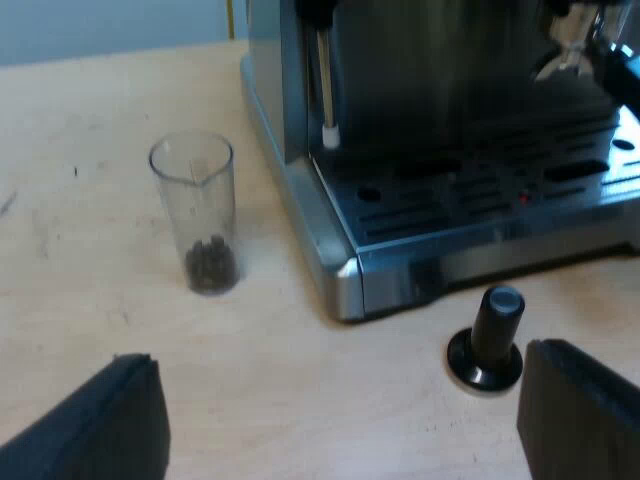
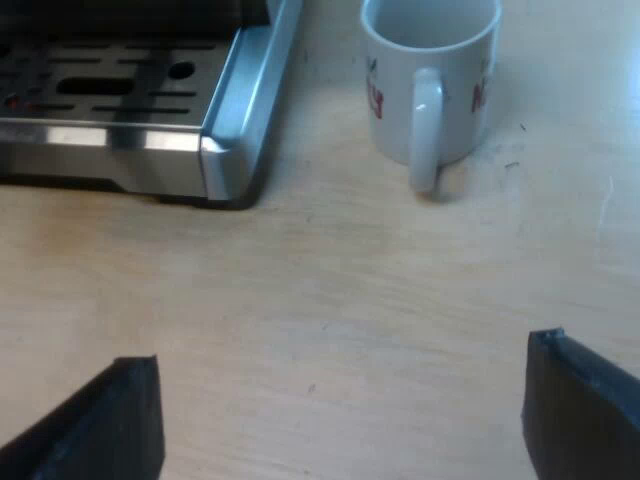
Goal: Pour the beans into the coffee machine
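Plainly, my left gripper (image 1: 337, 362) hangs wide open above the table (image 1: 80, 200), its two black fingers (image 1: 100, 425) spread far apart and closed on nothing; neither finger touches the glass, the tamper or the machine. Between those fingers and farther off stands the measuring glass (image 1: 195, 205), upright on the wood, clear-walled, with a small pouring lip at its rim turned toward the camera. A low heap of dark beans (image 1: 211, 265) sits at its bottom, and the rest of the glass is see-through. The glass is near the side of the espresso machine (image 1: 420, 90) but apart from it, with bare wood between. A thin steam wand (image 1: 327, 85) with a white tip hangs down at the machine's front, above the slotted metal drip tray (image 1: 480, 190). A tamper (image 1: 490, 340) with a black knob stands upright on the table just before the tray's near edge, close to one of the left fingers yet not touching it. My right gripper (image 2: 342, 350) is likewise wide open over bare tabletop (image 2: 330, 280), holding nothing. Beyond it, a corner of the machine's tray (image 2: 150, 140) shows, and well apart from that corner stands a white mug (image 2: 430, 70) with red print, upright, its handle turned toward the camera. Light, faintly scuffed wood makes up the surface, and a pale blue wall (image 1: 110, 25) rises behind the far edge.
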`<state>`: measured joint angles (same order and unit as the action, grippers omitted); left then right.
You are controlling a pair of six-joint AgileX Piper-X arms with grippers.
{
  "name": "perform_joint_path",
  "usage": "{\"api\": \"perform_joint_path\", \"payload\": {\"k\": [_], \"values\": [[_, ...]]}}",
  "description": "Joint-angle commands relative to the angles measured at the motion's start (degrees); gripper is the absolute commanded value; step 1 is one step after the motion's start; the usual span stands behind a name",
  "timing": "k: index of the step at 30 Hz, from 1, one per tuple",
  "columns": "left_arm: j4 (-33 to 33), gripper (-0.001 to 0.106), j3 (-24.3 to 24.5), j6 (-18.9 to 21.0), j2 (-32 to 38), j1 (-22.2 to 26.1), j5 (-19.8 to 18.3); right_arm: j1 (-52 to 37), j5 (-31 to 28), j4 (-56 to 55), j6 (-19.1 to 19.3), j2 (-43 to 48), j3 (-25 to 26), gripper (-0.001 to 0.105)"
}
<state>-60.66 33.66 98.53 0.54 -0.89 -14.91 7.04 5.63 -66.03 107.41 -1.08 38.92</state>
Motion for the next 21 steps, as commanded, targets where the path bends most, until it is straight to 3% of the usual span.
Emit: {"api": "perform_joint_path", "payload": {"k": [1,13,21], "values": [[1.0,0.074,1.8,0.7,-1.9,-0.3,0.0,-0.2,1.9,-1.1,1.7,-2.5,3.0,0.079],[4.2,0.074,4.7,0.7,-12.0,-0.3,0.1,3.7,13.2,-1.1,2.7,-15.8,15.5,0.079],[5.4,0.074,4.7,0.7,-13.5,-0.3,0.2,11.3,16.5,1.0,5.1,-23.5,22.3,0.079]]}}
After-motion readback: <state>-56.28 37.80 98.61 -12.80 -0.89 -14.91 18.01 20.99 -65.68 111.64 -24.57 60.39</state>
